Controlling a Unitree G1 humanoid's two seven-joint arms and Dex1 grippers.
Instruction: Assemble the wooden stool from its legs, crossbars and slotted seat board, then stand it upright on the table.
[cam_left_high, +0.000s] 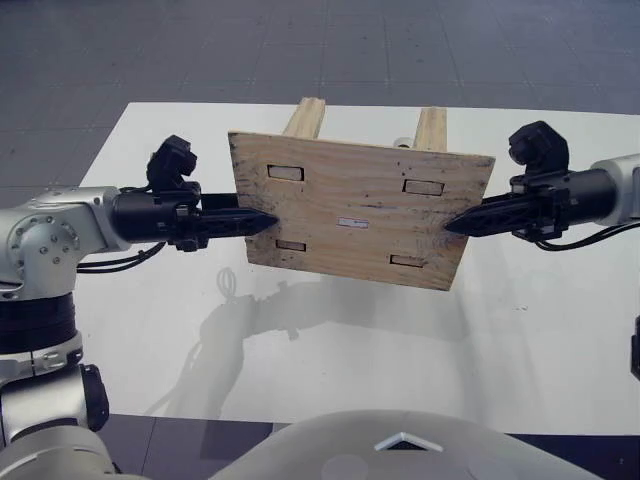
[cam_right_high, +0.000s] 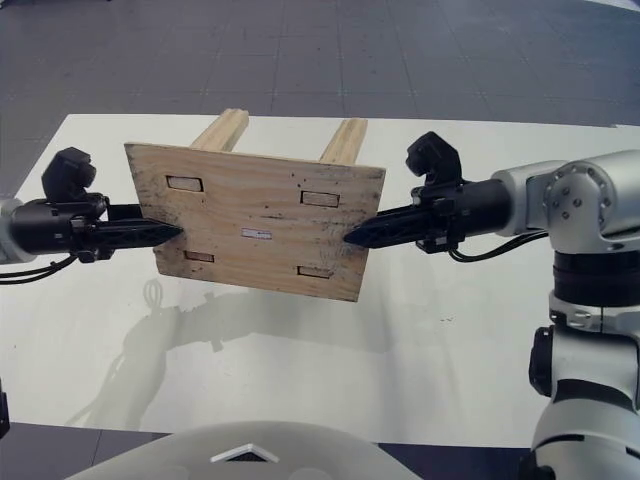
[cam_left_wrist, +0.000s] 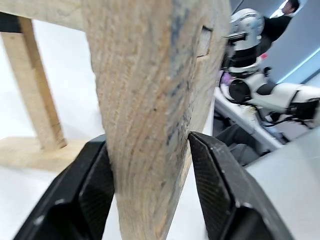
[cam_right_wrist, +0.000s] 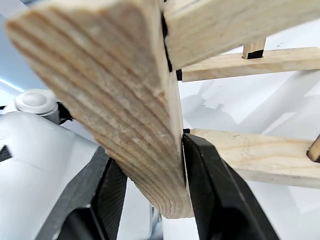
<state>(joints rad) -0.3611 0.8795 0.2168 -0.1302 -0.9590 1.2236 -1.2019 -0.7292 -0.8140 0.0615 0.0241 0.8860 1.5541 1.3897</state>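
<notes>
The white table (cam_left_high: 520, 350) spreads under my arms. Over it I hold the stool by its seat board (cam_left_high: 350, 190), which is tipped up so that its slotted face looks at me. Its lower edge is off the tabletop, with a shadow beneath. Two legs (cam_left_high: 305, 117) stick out behind the top edge, pointing away from me. My left gripper (cam_left_high: 262, 222) is clamped on the board's left edge, and my right gripper (cam_left_high: 455, 226) is clamped on its right edge. Each has one finger (cam_left_wrist: 95, 190) pressed on either face.
</notes>
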